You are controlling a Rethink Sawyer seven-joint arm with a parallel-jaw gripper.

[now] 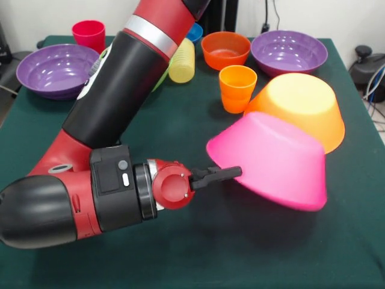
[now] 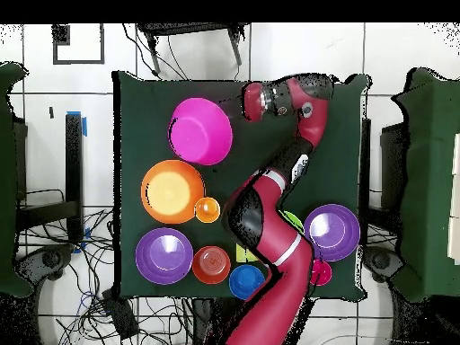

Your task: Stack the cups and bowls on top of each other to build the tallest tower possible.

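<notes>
The large pink bowl [image 1: 271,159] is held tilted, upside down, above the table at the near right, and in the overhead view [image 2: 201,131]. My gripper [image 1: 227,173] reaches sideways and its fingers grip the pink bowl's wall at the rim; it also shows in the overhead view [image 2: 241,101]. The large orange bowl [image 1: 301,108] lies upside down just behind the pink one. The orange cup [image 1: 237,87] stands beside it. The small orange-red bowl [image 1: 225,49], two purple bowls [image 1: 289,51] [image 1: 57,69], the red cup [image 1: 88,34] and the pale yellow cup [image 1: 182,60] sit at the far side.
The small blue bowl [image 1: 194,31] peeks out behind my arm, and it shows fully in the overhead view [image 2: 246,281]. The green bowl [image 2: 293,220] is mostly hidden under my arm. My forearm [image 1: 120,90] crosses the table's left half. Open green cloth [image 1: 240,253] lies near the front edge.
</notes>
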